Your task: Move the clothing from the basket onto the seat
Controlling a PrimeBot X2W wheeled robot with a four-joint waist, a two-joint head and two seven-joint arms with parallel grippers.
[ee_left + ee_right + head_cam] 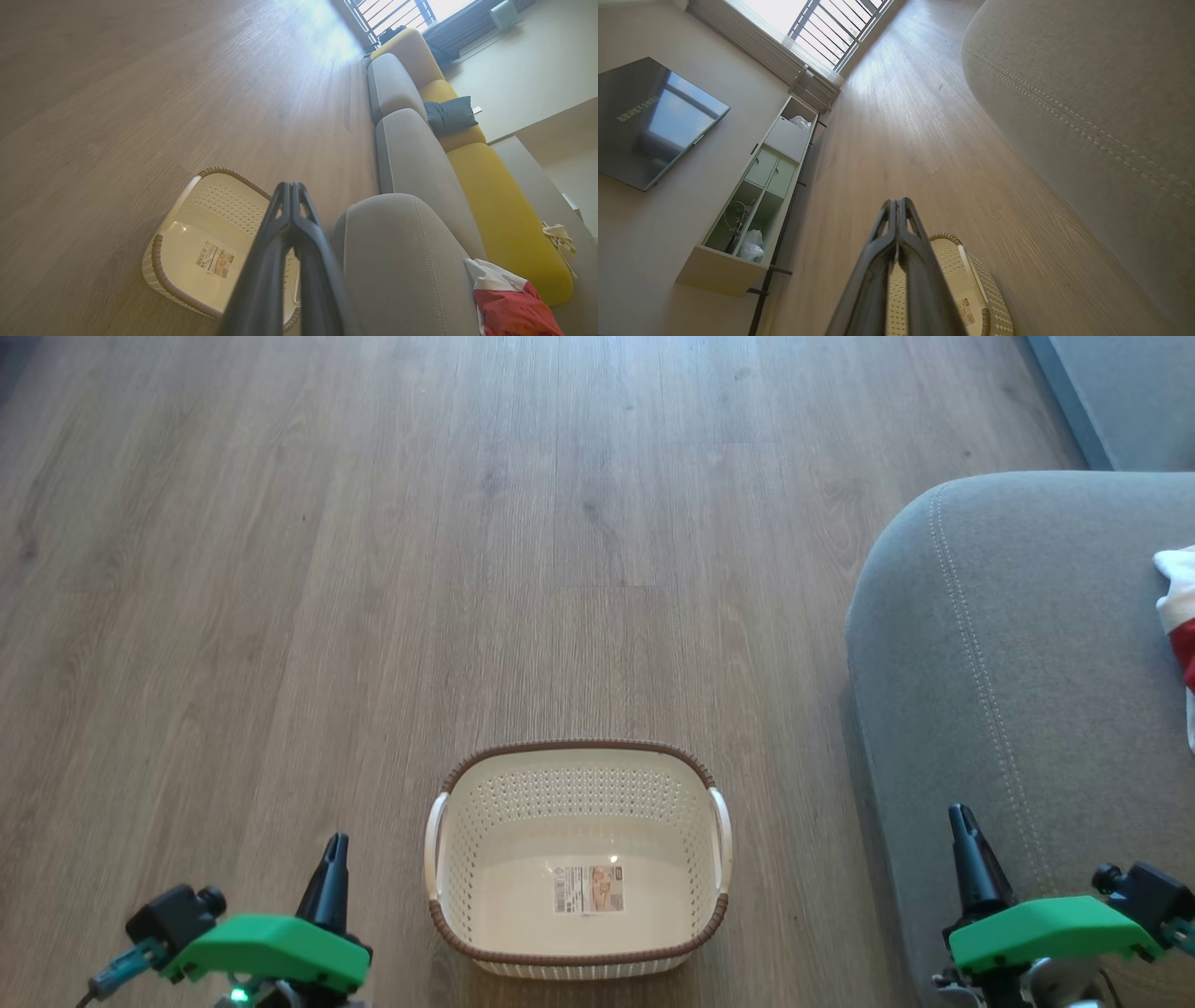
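The cream basket (579,775) with its brown rim stands on the wood floor, holding nothing but a label sticker (588,889). In the left wrist view the basket (187,233) lies just left of my fingers. Red and white clothing (1181,616) lies on the grey seat (1018,644) at the right edge; the left wrist view shows the clothing (507,303) bunched on the seat (402,270). My left gripper (336,845) is shut and holds nothing, left of the basket. My right gripper (962,817) is shut too, over the seat's front edge, with nothing in it.
A yellow sofa back (495,205) with a dark cushion (451,116) runs behind the grey seats. Across the room stand a shelf unit (756,200) and a wall television (654,121). Open wood floor (467,523) stretches beyond the basket.
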